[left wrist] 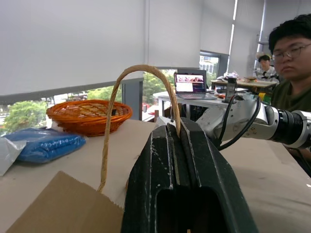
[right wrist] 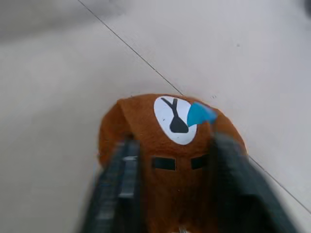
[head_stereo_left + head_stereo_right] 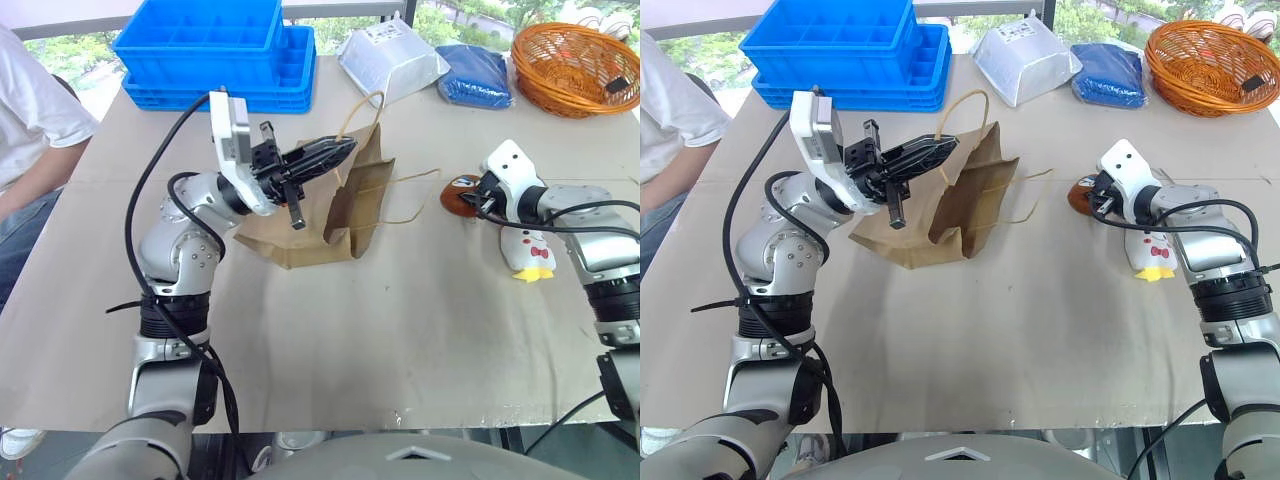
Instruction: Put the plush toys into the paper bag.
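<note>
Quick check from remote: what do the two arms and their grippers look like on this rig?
Both arms are silver-grey metal with black joint rings and loose black cables. Each wrist carries a white box-shaped housing. The left gripper and right gripper each have two black fingers.

A wide beige table [image 3: 400,330] stands by windows [image 1: 92,92] with green trees outside under drawn white roller blinds [image 1: 73,43], and in the daylit room behind it a further desk [image 1: 194,100] carries an open laptop [image 1: 189,83].

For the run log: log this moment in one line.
left gripper: shut on bag handle | right gripper: fingers astride brown toy | white toy: on table
</note>
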### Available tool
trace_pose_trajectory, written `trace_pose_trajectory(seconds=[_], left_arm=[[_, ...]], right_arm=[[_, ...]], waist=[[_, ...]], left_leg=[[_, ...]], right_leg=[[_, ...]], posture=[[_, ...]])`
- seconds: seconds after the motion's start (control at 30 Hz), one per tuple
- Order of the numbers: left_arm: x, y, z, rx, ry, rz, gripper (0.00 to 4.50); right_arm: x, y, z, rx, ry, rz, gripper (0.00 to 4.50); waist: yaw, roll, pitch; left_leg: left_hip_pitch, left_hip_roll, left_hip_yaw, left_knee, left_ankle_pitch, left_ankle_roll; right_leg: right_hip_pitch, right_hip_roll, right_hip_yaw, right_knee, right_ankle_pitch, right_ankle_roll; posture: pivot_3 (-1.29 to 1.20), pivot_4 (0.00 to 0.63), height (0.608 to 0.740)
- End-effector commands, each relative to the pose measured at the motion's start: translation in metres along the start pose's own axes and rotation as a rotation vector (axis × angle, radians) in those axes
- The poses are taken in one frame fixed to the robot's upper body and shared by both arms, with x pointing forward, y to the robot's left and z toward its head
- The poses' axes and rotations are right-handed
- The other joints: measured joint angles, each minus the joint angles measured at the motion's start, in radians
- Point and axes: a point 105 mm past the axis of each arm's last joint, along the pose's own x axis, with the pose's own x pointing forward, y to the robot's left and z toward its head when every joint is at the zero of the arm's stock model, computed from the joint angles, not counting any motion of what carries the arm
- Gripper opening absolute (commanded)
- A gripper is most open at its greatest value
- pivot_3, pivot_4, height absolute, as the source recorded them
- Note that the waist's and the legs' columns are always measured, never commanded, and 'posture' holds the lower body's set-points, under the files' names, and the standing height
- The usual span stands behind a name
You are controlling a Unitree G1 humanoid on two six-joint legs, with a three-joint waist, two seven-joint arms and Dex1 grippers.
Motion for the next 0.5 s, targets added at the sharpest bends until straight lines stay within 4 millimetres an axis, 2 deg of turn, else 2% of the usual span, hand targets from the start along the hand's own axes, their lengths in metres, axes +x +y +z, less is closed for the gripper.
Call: trace_pose_trajectory(seconds=[0.03, 0.17, 0.27, 0.33, 0.43, 0.47, 0.5], left_arm=[[-0.005, -0.002, 0.012, 0.028, -0.04, 0.02, 0.0], [-0.006, 0.0, 0.012, 0.02, -0.044, 0.025, 0.0], [-0.006, 0.001, 0.011, 0.014, -0.045, 0.026, 0.0], [-0.006, 0.002, 0.011, 0.008, -0.05, 0.027, 0.0], [-0.005, 0.003, 0.012, -0.009, -0.067, 0.026, 0.0], [-0.005, 0.004, 0.012, -0.013, -0.071, 0.025, 0.0], [-0.004, 0.005, 0.014, -0.015, -0.081, 0.026, 0.0]], right_arm=[[-0.03, 0.004, 0.019, -0.032, -0.157, 0.025, 0.04], [-0.077, 0.01, 0.057, 0.011, -0.357, 0.03, 0.02], [-0.108, 0.024, 0.099, -0.001, -0.509, 0.075, 0.02], [-0.12, 0.037, 0.13, -0.009, -0.62, 0.128, 0.02], [-0.118, 0.052, 0.157, -0.06, -0.672, 0.166, 0.02], [-0.112, 0.054, 0.161, -0.07, -0.667, 0.167, 0.02], [-0.098, 0.065, 0.163, -0.092, -0.642, 0.208, 0.02]], waist=[[0.004, 0.0, 0.0], [0.011, 0.001, 0.001], [0.007, 0.001, 0.001], [0.0, 0.001, 0.001], [-0.002, 0.001, 0.001], [-0.001, 0.001, 0.001], [-0.001, 0.001, 0.001]], left_leg=[[0.0, 0.0, 0.0, 0.0, 0.0, 0.0], [-0.005, 0.0, -0.002, 0.001, 0.0, 0.0], [-0.01, 0.0, -0.001, 0.002, 0.0, 0.0], [-0.01, 0.0, -0.001, 0.003, 0.0, 0.0], [-0.009, 0.001, -0.001, 0.002, 0.0, 0.0], [-0.009, 0.001, -0.002, 0.002, 0.0, 0.0], [-0.01, 0.001, -0.002, 0.002, 0.0, 0.0]], right_leg=[[0.0, 0.0, 0.0, 0.0, 0.0, 0.0], [-0.003, -0.001, -0.001, -0.001, 0.0, 0.001], [-0.008, -0.001, -0.002, -0.001, 0.002, 0.003], [-0.008, -0.001, -0.002, -0.001, 0.002, 0.003], [-0.008, 0.0, -0.002, -0.001, 0.003, 0.002], [-0.008, 0.001, -0.004, -0.001, 0.003, 0.002], [-0.008, 0.001, -0.004, -0.001, 0.003, 0.002]], posture=[[0.0, 0.15, 0.74], [0.0, 0.15, 0.74], [0.0, 0.15, 0.74], [0.0, 0.15, 0.74], [0.0, 0.15, 0.74], [0.0, 0.15, 0.74], [0.0, 0.15, 0.74]])
